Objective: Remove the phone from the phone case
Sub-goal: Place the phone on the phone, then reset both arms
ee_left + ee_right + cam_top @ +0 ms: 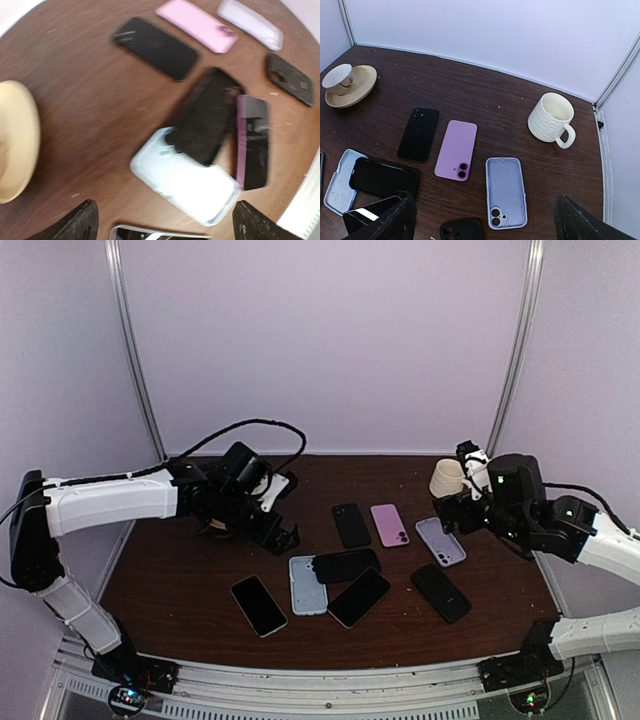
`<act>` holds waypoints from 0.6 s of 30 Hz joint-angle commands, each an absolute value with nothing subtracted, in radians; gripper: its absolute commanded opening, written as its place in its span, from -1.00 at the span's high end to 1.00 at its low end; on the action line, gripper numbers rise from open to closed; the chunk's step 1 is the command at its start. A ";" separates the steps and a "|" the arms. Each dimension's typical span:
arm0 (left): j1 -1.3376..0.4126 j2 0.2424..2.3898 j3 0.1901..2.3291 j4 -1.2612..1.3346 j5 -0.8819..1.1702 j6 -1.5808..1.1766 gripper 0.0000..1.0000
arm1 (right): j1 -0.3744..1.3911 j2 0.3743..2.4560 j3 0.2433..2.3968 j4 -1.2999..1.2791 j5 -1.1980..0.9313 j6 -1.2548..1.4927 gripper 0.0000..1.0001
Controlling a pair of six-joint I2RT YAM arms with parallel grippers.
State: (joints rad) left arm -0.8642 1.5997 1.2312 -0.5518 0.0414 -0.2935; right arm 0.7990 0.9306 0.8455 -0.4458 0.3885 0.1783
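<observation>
A light blue phone case [305, 590] [185, 182] lies face up at the table's middle. A black phone [346, 565] [207, 117] rests across its far end, partly on the case and outside it. My left gripper [274, 528] [167, 227] hovers open just left of and above the case, holding nothing. Its view is blurred. My right gripper [452, 512] [485, 225] hangs open and holds nothing, over the right side above an empty lavender case [440, 541] [506, 192].
Also on the table are a black phone [351, 524], a pink phone [389, 524], a black case [441, 592], a phone with a purple rim [359, 596] [252, 142], and another phone [258, 605]. A mug [551, 119] stands back right, a cup on a saucer [347, 82] back left.
</observation>
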 commanded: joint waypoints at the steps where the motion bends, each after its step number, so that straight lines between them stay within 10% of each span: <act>1: -0.769 1.515 1.144 -0.541 -0.149 -0.244 -0.95 | 0.687 0.941 0.830 -0.367 0.281 0.089 -0.99; 18: -0.509 1.181 0.568 0.070 -0.496 0.133 -0.95 | 0.263 1.155 0.771 -0.121 0.191 0.035 -0.99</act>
State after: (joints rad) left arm -0.5732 1.2358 0.6613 -0.1741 -0.4496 0.0284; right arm 0.3065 1.1286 0.8017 -0.2005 0.2161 0.0582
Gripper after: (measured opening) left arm 0.976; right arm 0.995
